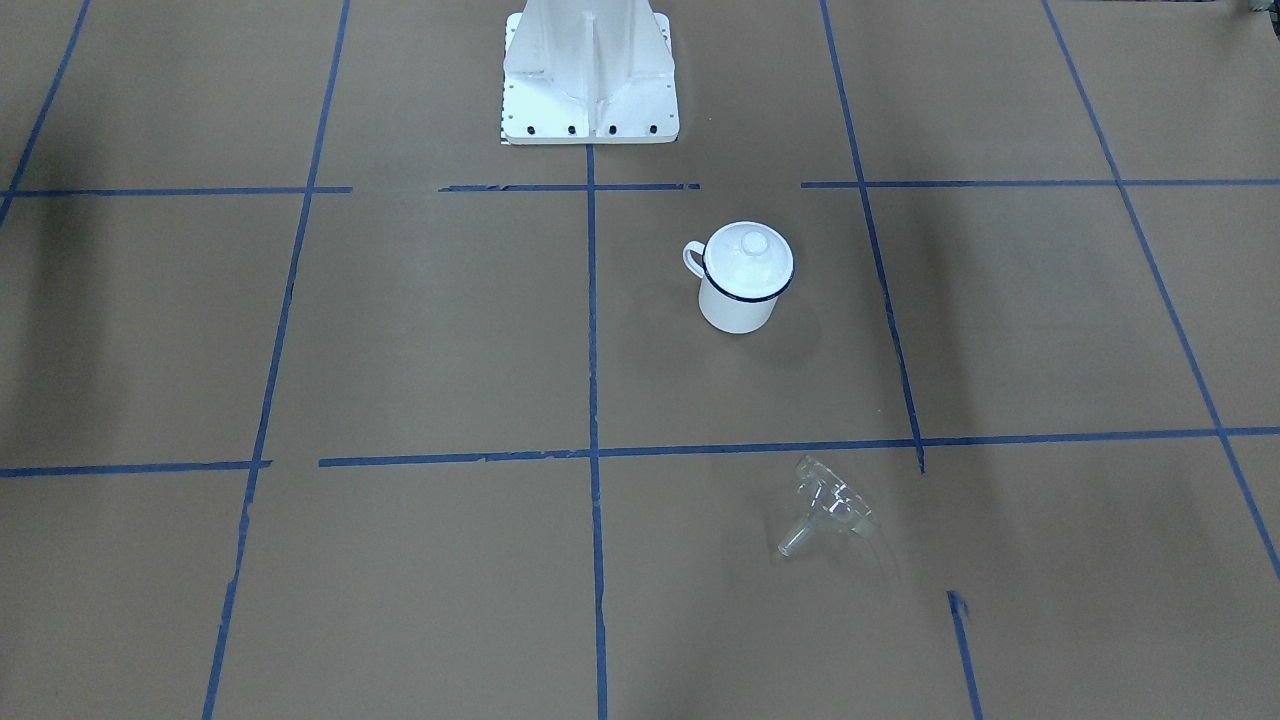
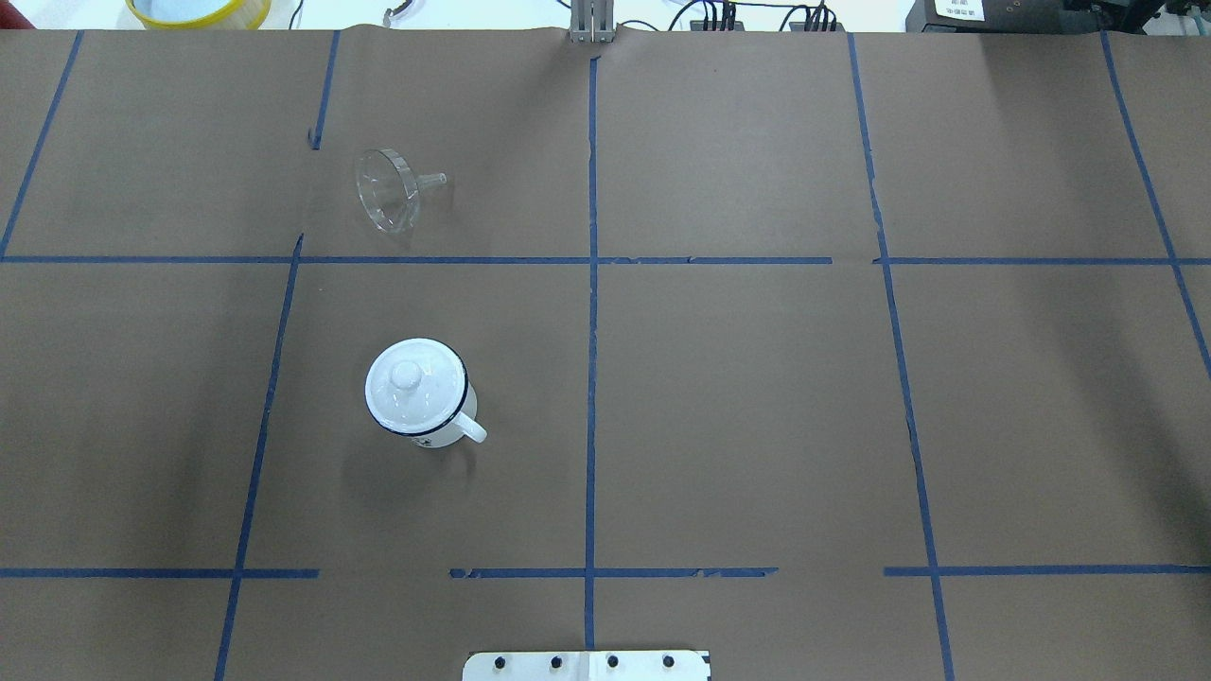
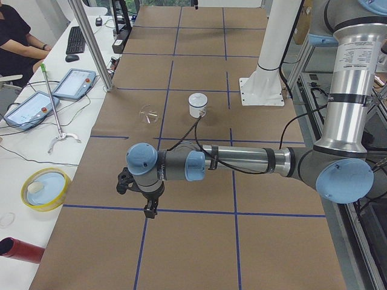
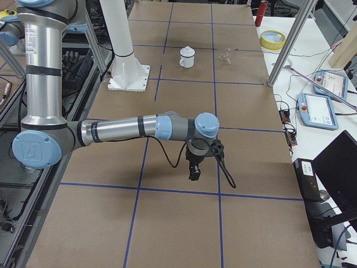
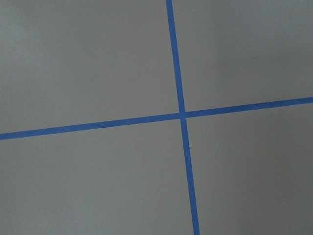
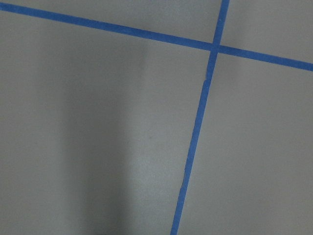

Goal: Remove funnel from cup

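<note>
The clear funnel (image 1: pixel 830 510) lies on its side on the brown table, apart from the cup; it also shows in the overhead view (image 2: pixel 388 189). The white enamel cup (image 1: pixel 738 305) with a dark blue rim stands upright, and a white knobbed lid (image 1: pixel 748 255) sits on its mouth. The cup also shows in the overhead view (image 2: pixel 447 433). My left gripper (image 3: pixel 148 208) shows only in the exterior left view, hanging well above the table far from both. My right gripper (image 4: pixel 193 174) shows only in the exterior right view, likewise far away. I cannot tell whether either is open or shut.
The white robot base (image 1: pixel 590 80) stands behind the cup. Blue tape lines (image 2: pixel 591 284) grid the table. A yellow bowl (image 3: pixel 45 188), a red cylinder (image 3: pixel 21 249) and teach pendants (image 3: pixel 75 83) lie on the side bench, where a person sits.
</note>
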